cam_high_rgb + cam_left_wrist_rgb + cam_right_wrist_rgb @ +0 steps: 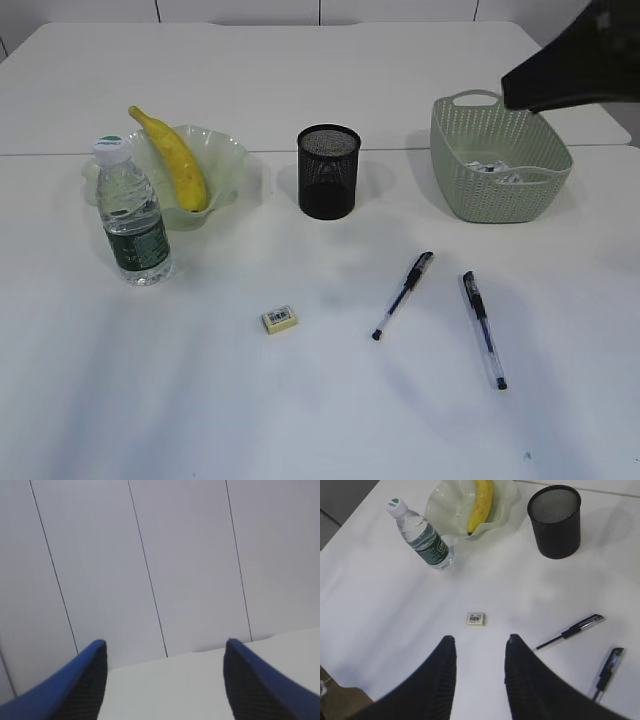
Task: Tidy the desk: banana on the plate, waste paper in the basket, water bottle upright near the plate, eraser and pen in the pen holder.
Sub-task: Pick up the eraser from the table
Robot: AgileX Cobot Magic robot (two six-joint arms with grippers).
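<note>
- Right gripper [479, 650]: dark fingers apart, nothing between them, hovering high near the green basket.
- Left gripper [165, 680]: blue fingers spread wide, empty, facing a panelled wall [150, 555].
- Eraser: small, cream, barcode label, flat in front of the black mesh pen holder [328, 171].
- Two pens [403, 295] [484, 329] lie right of the eraser.
- Left of the holder: banana [176, 160] in the pale green plate [225, 160]; water bottle [133, 213] upright beside it.
- Right of the holder: green basket [500, 160] containing crumpled paper [495, 170].
- White table [320, 420].
</note>
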